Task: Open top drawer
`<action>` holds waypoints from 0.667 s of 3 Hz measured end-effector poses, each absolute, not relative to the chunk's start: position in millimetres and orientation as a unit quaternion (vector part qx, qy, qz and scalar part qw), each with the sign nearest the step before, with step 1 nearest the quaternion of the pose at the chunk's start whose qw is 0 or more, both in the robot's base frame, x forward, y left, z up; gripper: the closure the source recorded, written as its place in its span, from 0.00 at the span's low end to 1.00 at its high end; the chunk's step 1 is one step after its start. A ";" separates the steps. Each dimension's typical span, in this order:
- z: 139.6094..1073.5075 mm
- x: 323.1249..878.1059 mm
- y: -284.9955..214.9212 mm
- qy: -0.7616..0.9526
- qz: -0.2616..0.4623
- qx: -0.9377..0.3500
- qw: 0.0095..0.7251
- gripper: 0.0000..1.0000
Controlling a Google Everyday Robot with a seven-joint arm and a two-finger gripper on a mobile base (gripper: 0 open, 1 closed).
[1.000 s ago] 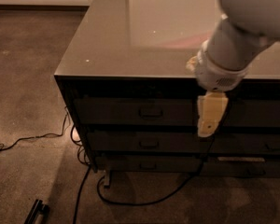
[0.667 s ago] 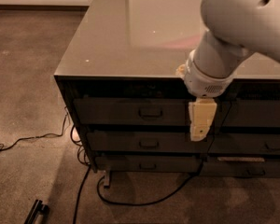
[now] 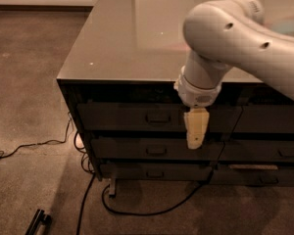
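Cream-coloured and blunt, the gripper (image 3: 194, 141) hangs pointing down in front of the cabinet, just right of the top drawer's handle (image 3: 158, 117). Its tip hangs in front of the upper part of the middle drawer (image 3: 122, 149). A second ago it hung farther right and a little higher; since then it has slid left toward the handle, and the white arm (image 3: 225, 38) has swung in to cover more of the cabinet top (image 3: 127, 38). Whether the gripper is spread or pressed together I cannot tell.

The top drawer (image 3: 115, 117) lies directly under the cabinet top, uppermost in the left stack. It has not shifted, its flat dark grey-brown front looking level with the fronts below. Its handle is a small rectangular pull set at the centre, like those of the middle and bottom drawer (image 3: 137, 171).

The cabinet top is smooth and glossy with soft reflections. The arm is rounded, matt, with small dark holes. Black cables (image 3: 137, 212) loop over a bare brown floor (image 3: 29, 82).
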State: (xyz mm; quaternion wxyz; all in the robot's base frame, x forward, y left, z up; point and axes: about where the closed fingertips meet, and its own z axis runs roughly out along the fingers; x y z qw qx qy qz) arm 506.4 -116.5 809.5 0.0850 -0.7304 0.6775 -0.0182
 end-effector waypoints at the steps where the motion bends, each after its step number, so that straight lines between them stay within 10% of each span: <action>1: 789.7 524.7 -121.7 0.694 -0.021 -0.716 0.065 0.00; 2: 770.8 541.4 -137.9 0.729 -0.034 -0.682 0.040 0.00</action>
